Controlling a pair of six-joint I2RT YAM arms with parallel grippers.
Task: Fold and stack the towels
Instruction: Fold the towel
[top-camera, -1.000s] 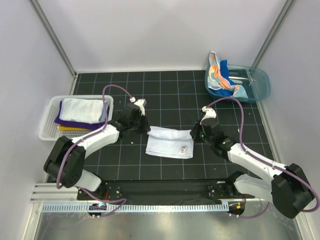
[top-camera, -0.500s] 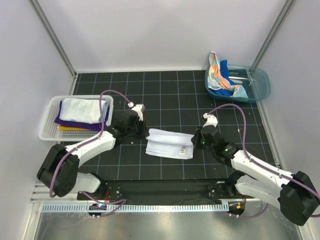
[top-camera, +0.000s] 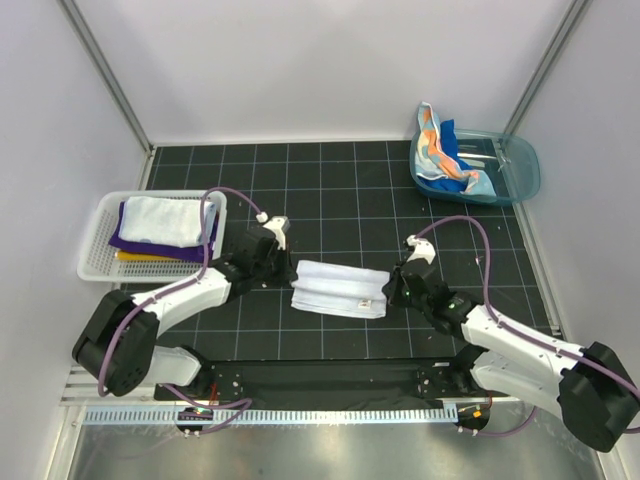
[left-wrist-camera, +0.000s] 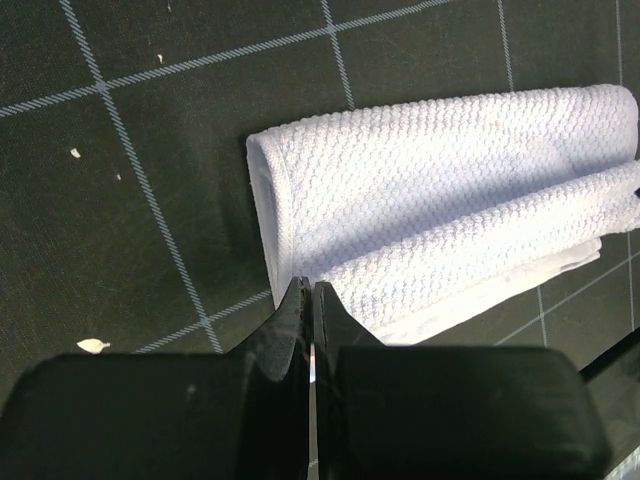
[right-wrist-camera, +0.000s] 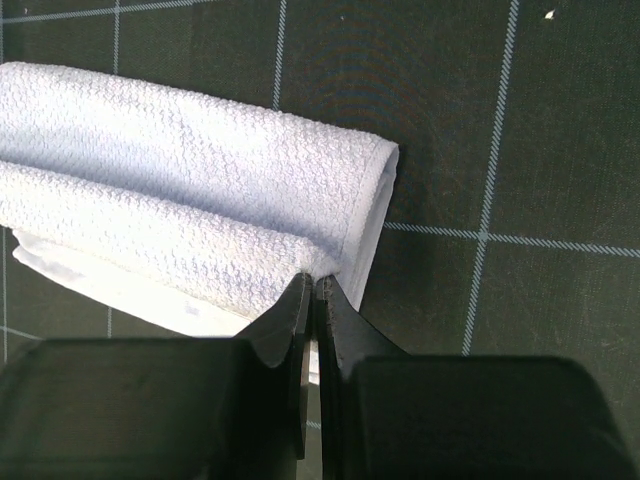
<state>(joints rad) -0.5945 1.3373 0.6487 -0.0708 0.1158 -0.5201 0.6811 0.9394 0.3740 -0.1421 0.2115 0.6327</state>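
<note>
A white towel (top-camera: 340, 288) lies folded into a long band near the middle of the bench (top-camera: 330, 190), slightly toward its near edge, with its length running left to right. The upper layer is doubled over toward the near side, and a thin lower edge shows beneath it. The left gripper (left-wrist-camera: 308, 295) sits at the band's left end, its fingers pressed together on the near corner of the top layer. The right gripper (right-wrist-camera: 309, 285) does the same at the right end, its fingers closed on the near corner just beside the rounded fold. Both arms reach low across the bench from the near edge. At the left edge a white mesh basket (top-camera: 95, 240) holds a stack of towels: a pale towel (top-camera: 160, 220) on top, a purple towel (top-camera: 128, 240) under it and a yellow towel (top-camera: 135, 256) at the bottom. In the far right corner stands a translucent teal tub (top-camera: 525, 180). A spotted towel (top-camera: 432, 145) is draped over its left rim, and a bright blue towel (top-camera: 455, 165) is bunched beside it.
</note>
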